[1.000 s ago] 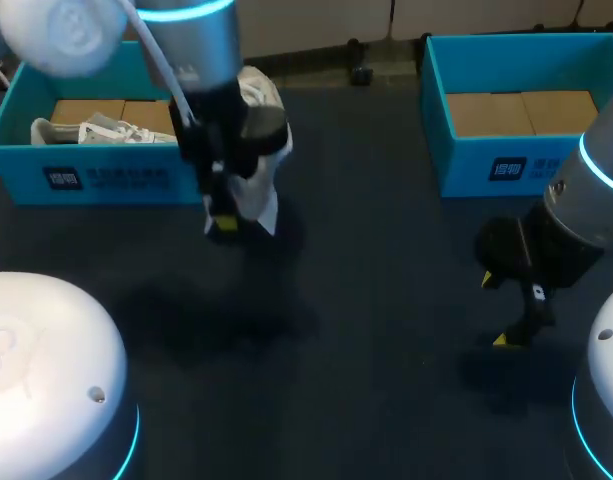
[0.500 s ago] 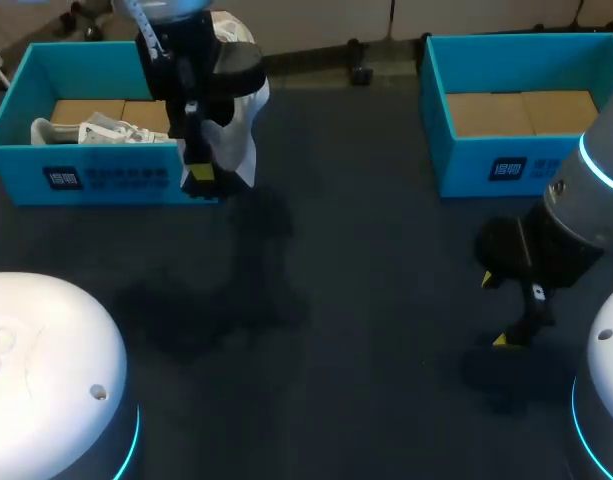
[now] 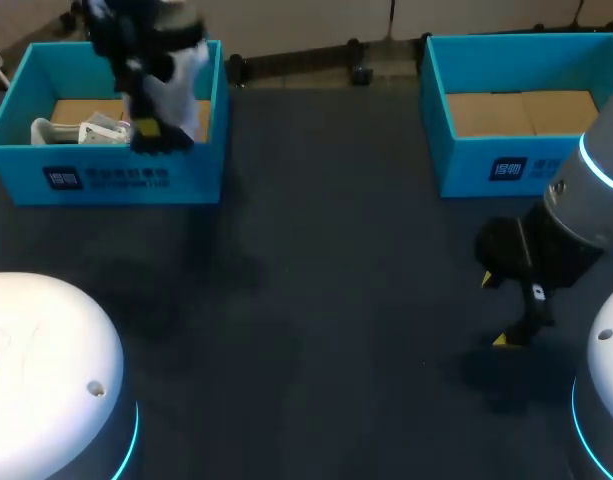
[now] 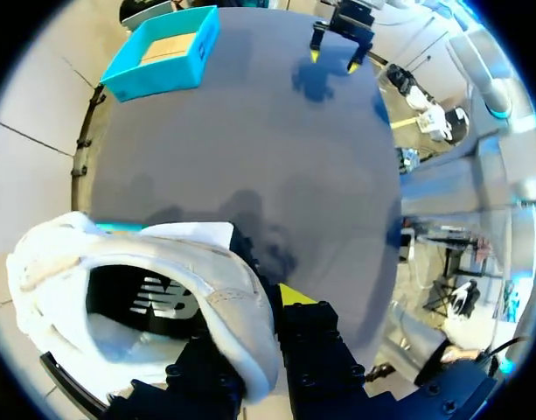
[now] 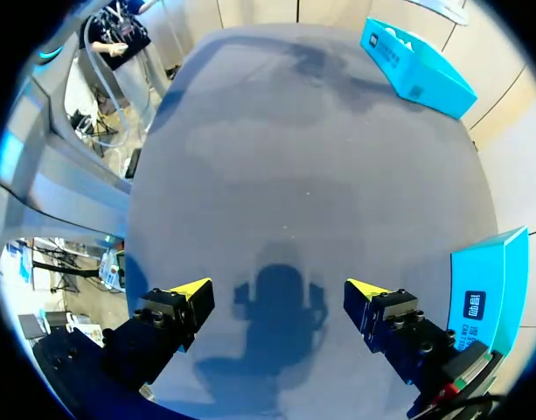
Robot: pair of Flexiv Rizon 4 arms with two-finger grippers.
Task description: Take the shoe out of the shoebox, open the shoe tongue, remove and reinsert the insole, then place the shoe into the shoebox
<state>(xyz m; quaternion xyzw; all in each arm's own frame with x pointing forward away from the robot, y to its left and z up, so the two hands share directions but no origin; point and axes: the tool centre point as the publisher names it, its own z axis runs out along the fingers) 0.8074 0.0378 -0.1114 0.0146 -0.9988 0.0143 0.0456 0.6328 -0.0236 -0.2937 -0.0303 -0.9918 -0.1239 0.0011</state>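
My left gripper (image 3: 151, 135) is shut on a white shoe (image 3: 183, 68) and holds it over the right end of the left blue shoebox (image 3: 116, 180). In the left wrist view the shoe (image 4: 163, 289) fills the space ahead of the gripper (image 4: 254, 337), whose fingers pinch its heel collar, and the dark insole shows inside. A second white shoe (image 3: 81, 130) lies in that box. My right gripper (image 3: 508, 310) hovers open over the table near its right front, with nothing between its yellow tips (image 5: 279, 289).
A second blue shoebox (image 3: 526, 160) with a cardboard floor stands at the back right, just beyond my right gripper. Dark table (image 3: 336, 300) stretches between the two boxes.
My left arm has carried the shoe from over the table beside the left box up and to the left, over the box. The right arm has not moved.
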